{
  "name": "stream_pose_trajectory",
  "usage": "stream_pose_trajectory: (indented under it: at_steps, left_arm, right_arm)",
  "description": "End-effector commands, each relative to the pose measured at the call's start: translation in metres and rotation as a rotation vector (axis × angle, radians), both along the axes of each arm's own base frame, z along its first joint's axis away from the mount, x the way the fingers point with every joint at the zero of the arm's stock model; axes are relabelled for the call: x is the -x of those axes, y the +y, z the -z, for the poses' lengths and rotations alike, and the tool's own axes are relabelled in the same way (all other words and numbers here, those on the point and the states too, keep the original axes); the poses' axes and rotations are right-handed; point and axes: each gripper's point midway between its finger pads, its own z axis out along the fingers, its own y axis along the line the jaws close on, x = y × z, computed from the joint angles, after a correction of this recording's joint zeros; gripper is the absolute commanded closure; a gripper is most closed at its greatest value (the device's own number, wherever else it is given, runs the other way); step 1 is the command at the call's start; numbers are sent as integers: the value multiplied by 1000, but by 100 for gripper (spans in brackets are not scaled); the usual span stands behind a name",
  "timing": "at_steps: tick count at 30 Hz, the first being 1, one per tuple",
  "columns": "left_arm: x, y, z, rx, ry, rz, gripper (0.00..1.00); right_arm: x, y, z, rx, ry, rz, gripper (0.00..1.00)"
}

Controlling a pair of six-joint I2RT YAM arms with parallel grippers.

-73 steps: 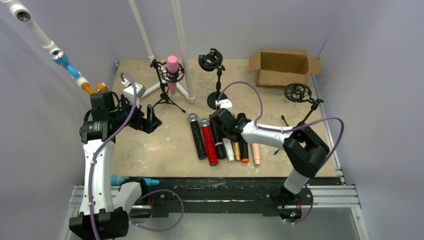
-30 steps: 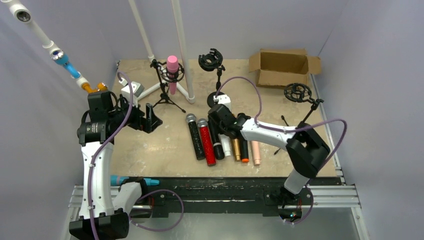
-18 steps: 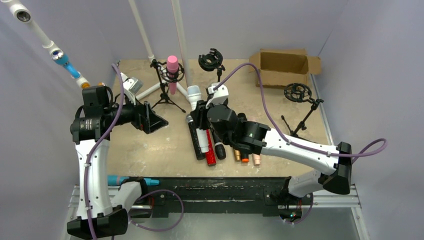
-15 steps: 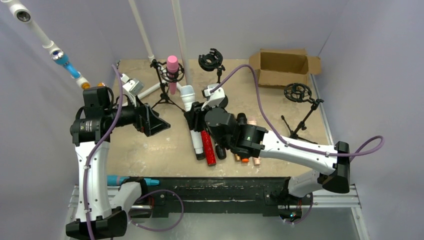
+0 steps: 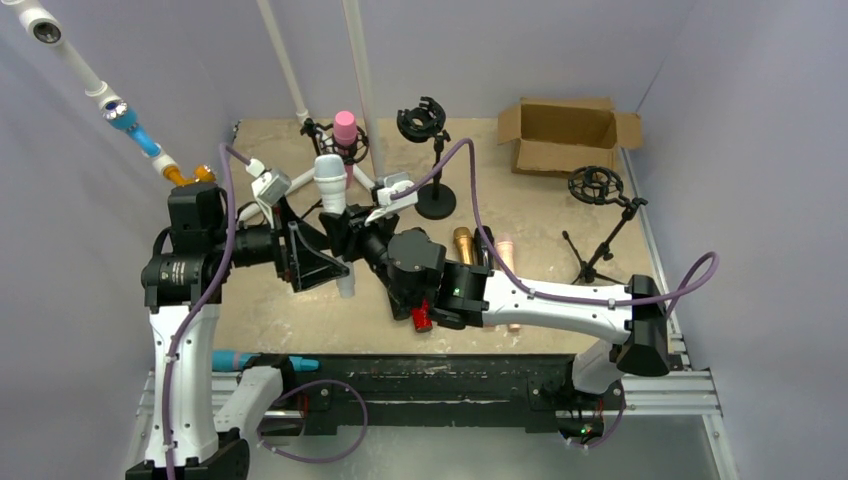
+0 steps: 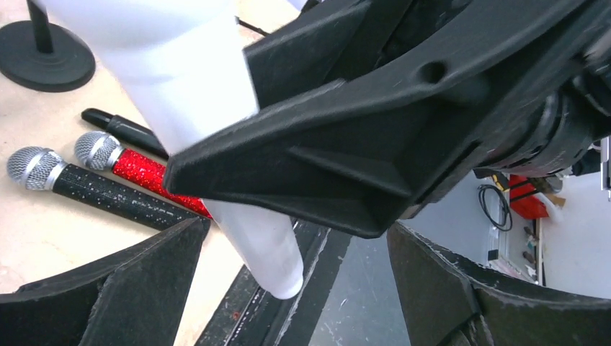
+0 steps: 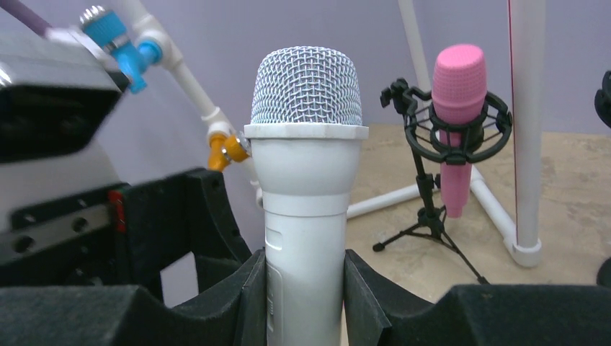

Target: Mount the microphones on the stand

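1. White microphone [image 7: 306, 180]: mesh head up, upright, lifted clear of the surface [image 5: 300, 310]. Held by its handle. Position: front left of centre, near the tripod stand [image 7: 432, 209].

2. Right fingers [image 7: 241, 303]: closed on the white microphone, one pad pressed to each side of the handle below the head.

3. Left fingers [image 6: 130, 288]: spread fully wide, holding nothing. The lower end of the white microphone's handle shows between them in the left wrist view; no contact visible.

4. Pink microphone [image 5: 345, 128]: upright, seated in the ring mount of the tripod stand, back left.

5. Round-base stand [image 5: 430, 150]: back centre, mount vacant.

6. Folding stand [image 5: 597, 190]: right side, ring mount vacant.

7. Loose microphones lying on the surface, partly hidden under the right arm:
 - red glitter microphone [image 6: 144, 169], silver head
 - black speckled microphone [image 6: 94, 191], just beside the red one
 - gold microphone [image 5: 463, 242]
 - peach microphone [image 5: 503, 250], near the gold one

8. Cardboard box [image 5: 565, 130]: back right, flaps open.
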Motion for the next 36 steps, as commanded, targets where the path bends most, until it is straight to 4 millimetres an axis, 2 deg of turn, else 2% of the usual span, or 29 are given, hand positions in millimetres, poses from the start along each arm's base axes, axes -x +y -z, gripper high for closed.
stream_pose_trajectory:
  at_steps: [1,5,7,11,15,17,22,27,33,36]
  left_arm:
    - [1,-4,4,2,-4,11,0]
    - [-7,-4,14,-28,-3,-12,2]
    - [-11,-4,16,-29,-7,-19,10]
    - [-17,-5,16,-34,-22,-30,50]
    - [-24,0,18,-73,-55,-62,88]
    - [-26,3,19,-101,-83,-79,100]
    - [-24,8,24,-154,-147,-70,100]
    - [-22,8,25,-165,-167,-63,100]
    - [-18,6,26,-169,-167,-43,100]
    - [-15,6,30,-180,-169,-31,100]
  right_arm:
    - [4,-13,-66,-221,-87,43,100]
    - [12,-8,-77,-259,-111,21,100]
    - [14,-5,-77,-264,-111,6,100]
    - [18,-2,-71,-250,-97,-22,100]
    - [30,5,-64,-209,-50,-116,82]
    - [32,8,-60,-163,-16,-173,75]
    - [25,9,-38,-82,142,-368,56]
    - [30,6,-36,-24,163,-444,40]
    - [30,16,-33,-16,174,-460,37]
    - [29,22,-36,-28,170,-467,41]
